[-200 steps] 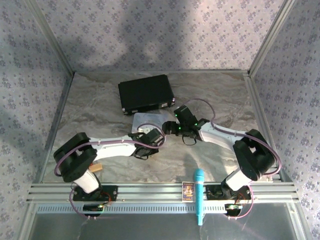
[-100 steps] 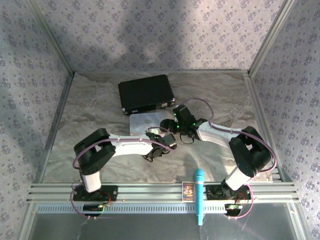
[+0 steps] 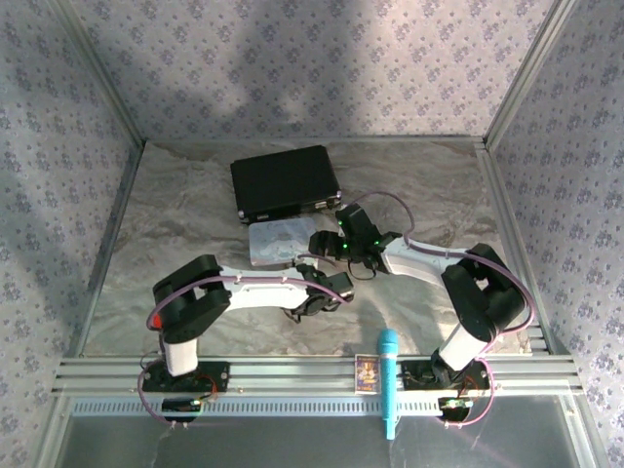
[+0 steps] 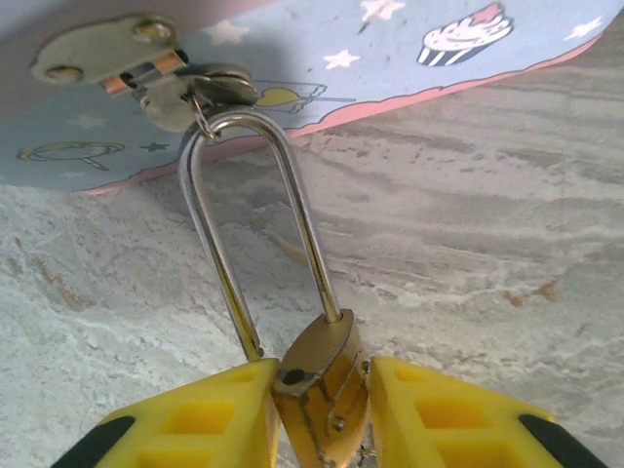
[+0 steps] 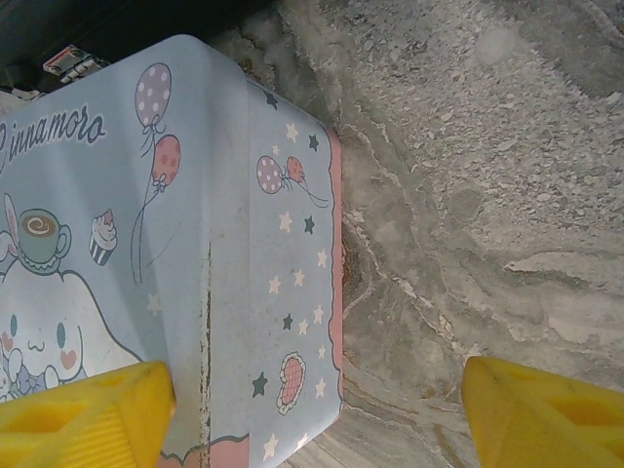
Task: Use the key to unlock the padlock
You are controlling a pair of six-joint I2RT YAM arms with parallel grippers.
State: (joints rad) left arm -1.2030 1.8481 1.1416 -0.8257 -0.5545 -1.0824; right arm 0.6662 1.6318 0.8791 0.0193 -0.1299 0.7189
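The brass padlock [image 4: 317,375] hangs by its long silvery shackle [image 4: 234,127] from the hasp [image 4: 107,54] of the pastel blue tin [image 4: 390,58]. The shackle's left leg is out of the body, and its empty hole shows on top. My left gripper [image 4: 322,409] is shut on the padlock body, a yellow finger on each side. In the top view this gripper [image 3: 314,292] sits just in front of the tin [image 3: 278,244]. My right gripper [image 5: 319,414] is open and straddles the tin's corner [image 5: 283,292], holding nothing. The key is out of view.
A black case [image 3: 285,182] lies behind the tin. A blue microphone [image 3: 388,380] and a small card [image 3: 368,373] rest on the rail at the near edge. Metal frame posts and patterned walls close in the marbled table [image 3: 175,224].
My left arm has swung right, turning its gripper while the fingers stay just in front of the tin. The right gripper has edged slightly left over the tin.
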